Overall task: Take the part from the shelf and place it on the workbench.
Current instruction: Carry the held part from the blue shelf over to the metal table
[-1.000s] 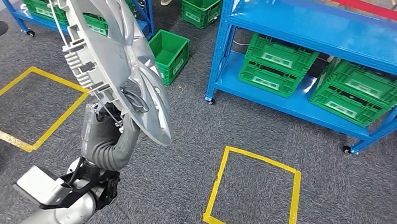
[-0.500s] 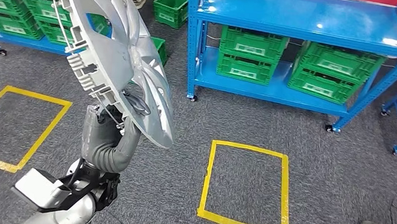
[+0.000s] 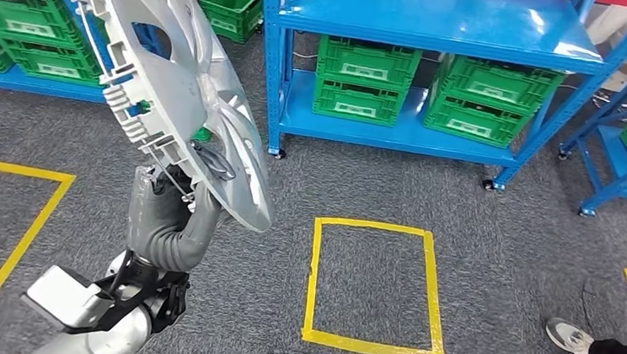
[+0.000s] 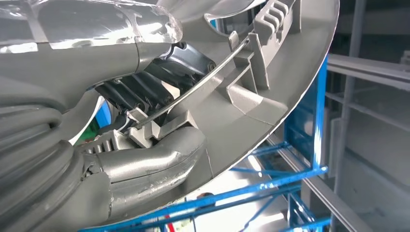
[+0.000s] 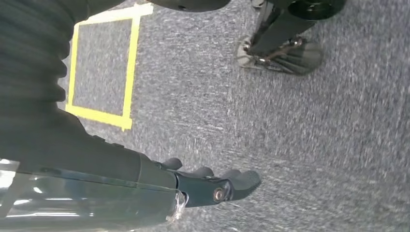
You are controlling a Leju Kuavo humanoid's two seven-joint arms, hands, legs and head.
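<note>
My left robot hand (image 3: 174,208) grasps the silver part (image 3: 170,81) by its ribbed rim, raised before me; my right robot hand (image 5: 212,186) hangs slack over the floor, holding nothing. Beyond, the blue shelf (image 3: 441,22) has slid leftward across my view (I am turning), so the carry is on, with no workbench ahead that I can see.

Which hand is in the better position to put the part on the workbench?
The left. The left hand already grips the silver part, raised, while the right hand hangs over the carpet, holding nothing.
</note>
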